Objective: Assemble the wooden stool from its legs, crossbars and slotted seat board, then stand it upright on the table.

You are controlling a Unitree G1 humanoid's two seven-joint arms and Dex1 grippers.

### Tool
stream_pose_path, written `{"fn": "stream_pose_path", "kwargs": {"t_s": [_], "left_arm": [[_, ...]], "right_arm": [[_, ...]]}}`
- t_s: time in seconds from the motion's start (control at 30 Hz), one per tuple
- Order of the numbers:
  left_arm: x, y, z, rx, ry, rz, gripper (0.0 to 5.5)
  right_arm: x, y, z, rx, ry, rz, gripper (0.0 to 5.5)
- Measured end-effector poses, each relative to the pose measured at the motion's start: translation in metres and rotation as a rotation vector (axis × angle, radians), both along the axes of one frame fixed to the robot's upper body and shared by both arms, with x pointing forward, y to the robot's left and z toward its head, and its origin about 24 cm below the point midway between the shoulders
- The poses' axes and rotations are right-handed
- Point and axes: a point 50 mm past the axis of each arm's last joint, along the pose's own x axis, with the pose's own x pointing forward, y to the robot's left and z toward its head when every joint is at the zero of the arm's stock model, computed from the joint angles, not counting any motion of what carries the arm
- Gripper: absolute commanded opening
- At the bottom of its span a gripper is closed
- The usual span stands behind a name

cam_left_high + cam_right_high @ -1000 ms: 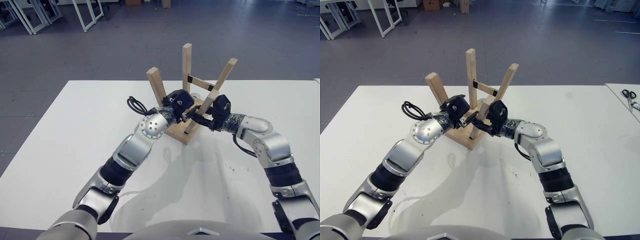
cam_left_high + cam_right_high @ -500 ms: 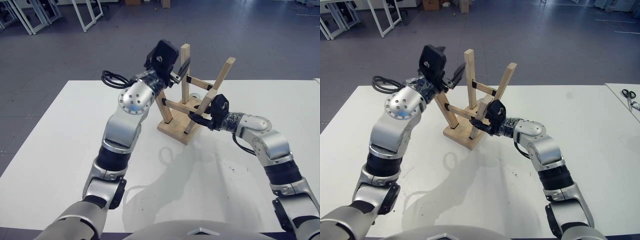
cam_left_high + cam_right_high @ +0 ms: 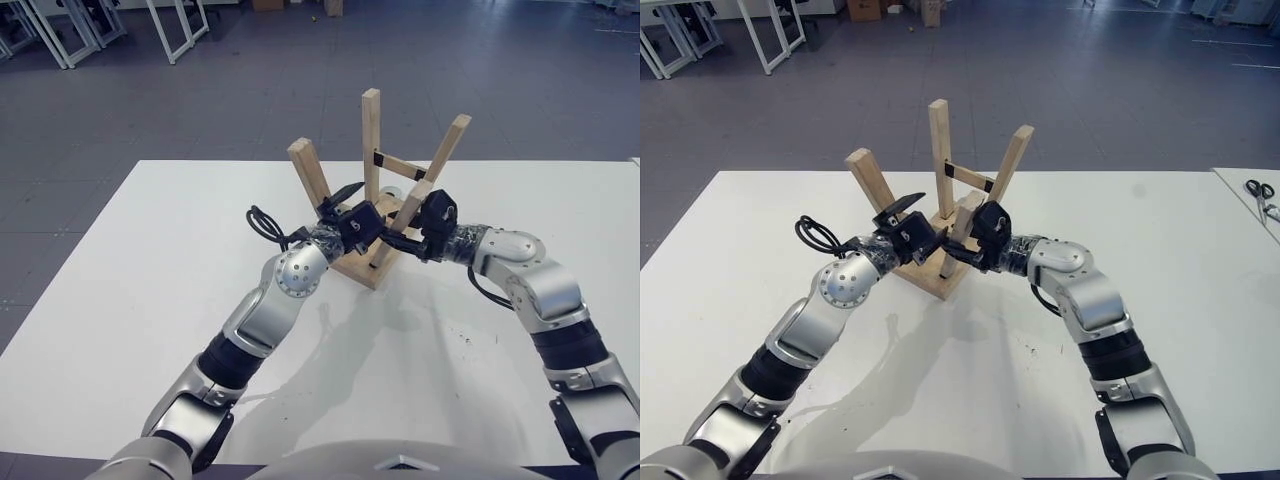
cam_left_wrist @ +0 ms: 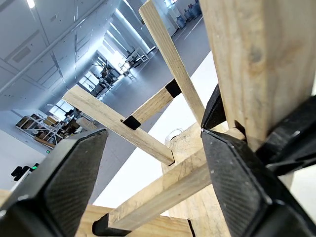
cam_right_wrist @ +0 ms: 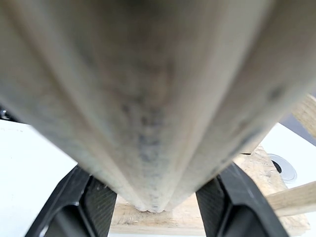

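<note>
Stool (image 3: 372,150) sits inverted on the far half of the white table (image 3: 120,300). Seat board (image 3: 365,272) is down on the surface, four legs (image 3: 452,140) point up and splay outward, crossbars (image 3: 398,166) fitted between them. Left arm comes in from the near left with the elbow bent. Forearm angles up and inward to the stool's left side, black cable (image 3: 268,224) looped at the wrist. Left gripper (image 4: 153,148) is spread wide and holds nothing. In the left wrist view its pads (image 4: 74,177) flank a low crossbar (image 4: 163,185) without touching it. One pad sits right beside the near leg (image 3: 412,212); whether they touch, can't tell. In the head views one finger sticks up and right, near the back-left leg (image 3: 310,172). Right arm comes from the near right, elbow kicked outward, forearm pointing left toward the stool. Right gripper (image 3: 400,238) is clamped on that near leg, above the seat board. Right wrist view has both fingers (image 5: 86,207) pressed against either side of the wood. Scissors (image 3: 1258,194) lie on a separate white table to the right, well apart from the stool.
</note>
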Motion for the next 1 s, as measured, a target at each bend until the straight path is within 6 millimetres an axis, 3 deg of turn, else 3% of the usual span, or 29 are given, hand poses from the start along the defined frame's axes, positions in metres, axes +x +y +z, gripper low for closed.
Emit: {"fn": "stream_pose_path", "kwargs": {"t_s": [0.1, 0.23, 0.3, 0.4, 0.5, 0.57, 0.63, 0.73, 0.77, 0.83, 0.87, 0.97, 1.0], "left_arm": [[-0.005, 0.005, 0.006, -0.119, 0.085, 0.018, 3.52], [-0.011, 0.022, 0.058, -0.488, 0.096, 0.003, 3.52], [-0.009, 0.042, 0.097, -0.677, 0.024, -0.004, 3.52], [-0.006, 0.089, 0.152, -0.873, -0.178, 0.105, 3.52], [-0.002, 0.141, 0.169, -0.896, -0.321, 0.361, 3.52], [0.007, 0.164, 0.155, -0.823, -0.31, 0.519, 3.52], [0.019, 0.174, 0.103, -0.688, -0.145, 0.639, 3.52], [0.02, 0.167, 0.021, -0.55, 0.136, 0.683, 3.52], [0.018, 0.166, 0.002, -0.526, 0.188, 0.694, 3.52], [0.017, 0.162, -0.017, -0.502, 0.227, 0.688, 3.52], [0.017, 0.147, -0.023, -0.506, 0.241, 0.616, 3.52], [0.003, 0.079, -0.027, -0.595, 0.319, 0.274, 3.52], [-0.002, 0.076, -0.029, -0.59, 0.325, 0.258, 3.52]], "right_arm": [[0.001, 0.004, 0.003, -0.025, -0.009, 0.025, 2.02], [0.005, 0.003, 0.002, -0.038, 0.004, 0.042, 2.02], [0.005, 0.001, 0.003, -0.039, 0.007, 0.05, 2.02], [0.002, -0.007, 0.005, -0.044, 0.033, 0.101, 2.02], [0.0, -0.014, 0.007, -0.044, 0.053, 0.142, 2.02], [-0.003, -0.019, 0.009, -0.044, 0.062, 0.176, 2.02], [-0.008, -0.026, 0.012, -0.051, 0.066, 0.235, 2.02], [-0.011, -0.028, 0.014, -0.051, 0.06, 0.273, 2.02], [-0.011, -0.028, 0.013, -0.051, 0.058, 0.275, 2.02], [-0.012, -0.028, 0.012, -0.05, 0.057, 0.276, 2.02], [-0.012, -0.028, 0.012, -0.051, 0.055, 0.277, 2.02], [-0.014, -0.032, 0.012, -0.068, 0.057, 0.292, 2.02], [-0.016, -0.036, 0.013, -0.075, 0.062, 0.302, 2.02]]}}
